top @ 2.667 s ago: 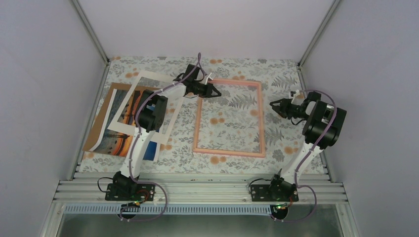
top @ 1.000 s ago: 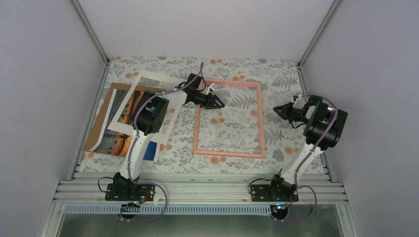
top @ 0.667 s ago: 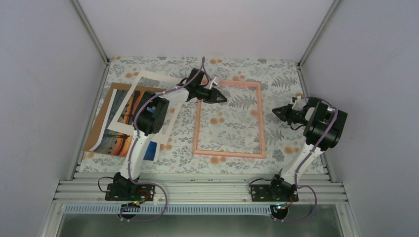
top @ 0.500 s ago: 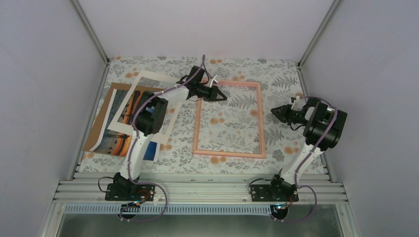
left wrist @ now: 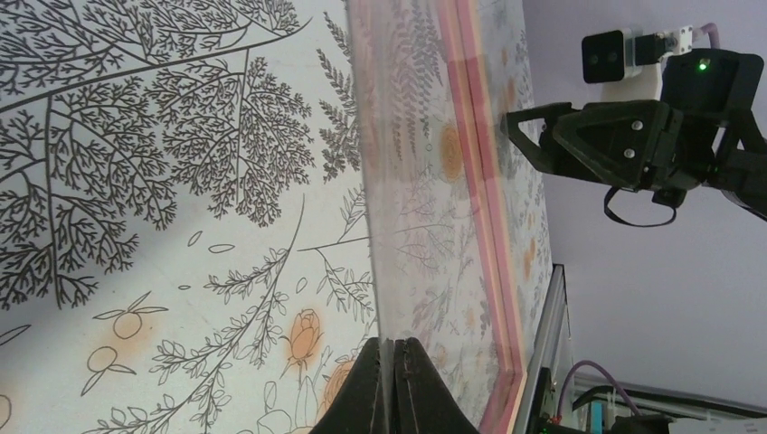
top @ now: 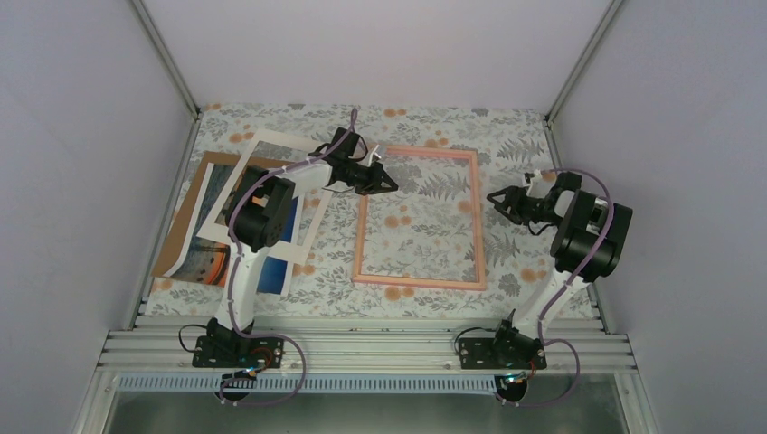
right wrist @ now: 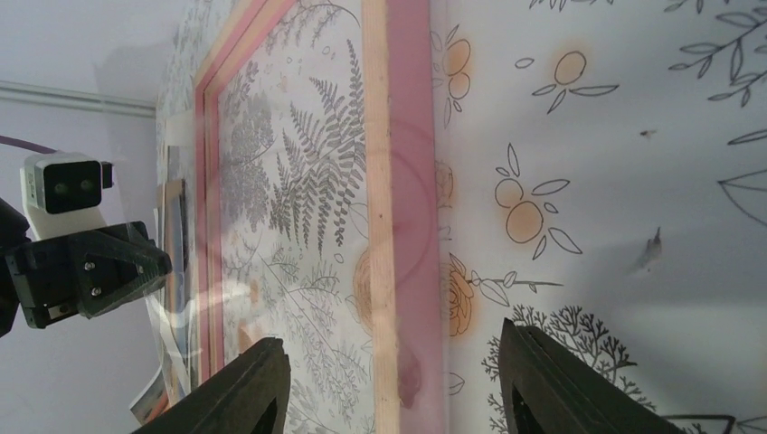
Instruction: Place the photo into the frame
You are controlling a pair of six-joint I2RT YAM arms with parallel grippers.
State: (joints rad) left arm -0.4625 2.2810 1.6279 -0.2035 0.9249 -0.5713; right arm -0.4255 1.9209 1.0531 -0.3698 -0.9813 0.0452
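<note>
The thin pink frame [top: 419, 281] lies flat on the flowered cloth, mid-table. My left gripper [top: 387, 182] is over its upper left corner. In the left wrist view this gripper [left wrist: 392, 342] is shut on the edge of a clear sheet [left wrist: 416, 226] that slants up beside the frame's rail [left wrist: 479, 181]. My right gripper [top: 495, 198] is open at the frame's right side; in its wrist view the jaws [right wrist: 393, 333] stand wide apart across the rail [right wrist: 398, 136] without touching it. The photo [top: 213, 259] lies far left, mostly under a white mat [top: 318, 212].
A brown backing board [top: 177, 237] lies under the photo by the left wall. Grey walls close in both sides and the back. An aluminium rail [top: 380, 344] runs along the near edge with the arm bases.
The left gripper has stayed shut and drawn a little toward the near edge. The right gripper has opened wider at the frame's right side.
</note>
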